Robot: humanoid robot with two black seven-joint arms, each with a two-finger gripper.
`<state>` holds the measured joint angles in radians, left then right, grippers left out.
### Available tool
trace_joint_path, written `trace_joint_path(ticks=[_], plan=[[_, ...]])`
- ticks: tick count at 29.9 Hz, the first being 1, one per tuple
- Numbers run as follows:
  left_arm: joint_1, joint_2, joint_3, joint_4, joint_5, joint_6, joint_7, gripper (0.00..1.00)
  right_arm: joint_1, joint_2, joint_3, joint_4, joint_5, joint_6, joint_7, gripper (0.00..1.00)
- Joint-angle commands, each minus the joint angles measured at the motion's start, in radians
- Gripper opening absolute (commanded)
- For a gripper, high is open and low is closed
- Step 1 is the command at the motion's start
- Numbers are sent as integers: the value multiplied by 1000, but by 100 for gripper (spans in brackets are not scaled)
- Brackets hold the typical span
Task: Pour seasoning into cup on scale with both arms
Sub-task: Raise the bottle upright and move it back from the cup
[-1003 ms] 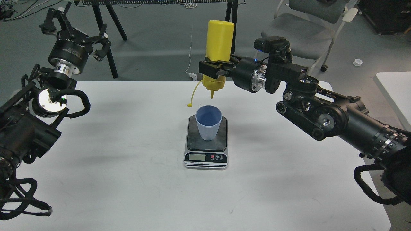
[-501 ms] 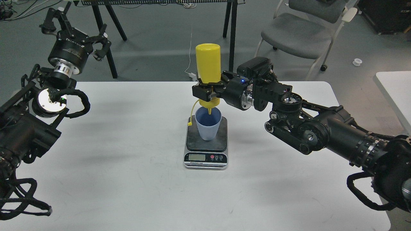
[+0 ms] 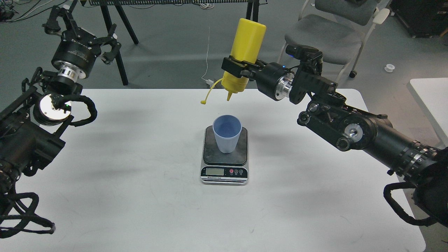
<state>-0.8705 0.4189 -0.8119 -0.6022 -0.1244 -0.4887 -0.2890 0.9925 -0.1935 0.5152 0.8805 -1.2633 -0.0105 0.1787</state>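
1. My right gripper (image 3: 235, 68) pinches the tall yellow plastic squeeze bottle (image 3: 245, 52) round its lower part, fingers pressed on both sides.
2. The bottle is upside down and leans a bit – its pointy nozzle aims down, up in the air over the far edge of the white table (image 3: 140, 196).
3. A thin yellow cap strap (image 3: 210, 93) hangs loose from the nozzle, to its left.
4. The small light-blue ribbed plastic cup (image 3: 227, 133) stands upright on the flat dark grey kitchen scale (image 3: 225, 159), near the middle of the table. The nozzle is well above the cup, not touching it.
5. My left gripper (image 3: 80, 28) is up past the far left corner – fingers spread wide, holding nothing.
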Motion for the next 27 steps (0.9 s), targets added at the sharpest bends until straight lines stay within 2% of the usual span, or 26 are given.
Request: trace_joint_path(ticks=[1,5,10,14,21,27], plan=[[-41,12,8,4,6,0,17,99,0,-82,8,2,301,7,-1,37],[-42,11,8,5,8,0,21,99,-6,-162,17,2,624,78,-1,37],[-36,3,8,5,6,0,21,99,-63,-248,71,-8,979,231,-10,38],[-28,0,8,5,6,0,19,100,-152,-288,134,-11,1177,340,-15,38],[-5,-8,10,4,8,0,19,99,-368,-276,272,-6,1435,499,-16,39],[10,-6,11,4,8,0,21,100,-521,-230,304,-9,1602,499,-18,41]])
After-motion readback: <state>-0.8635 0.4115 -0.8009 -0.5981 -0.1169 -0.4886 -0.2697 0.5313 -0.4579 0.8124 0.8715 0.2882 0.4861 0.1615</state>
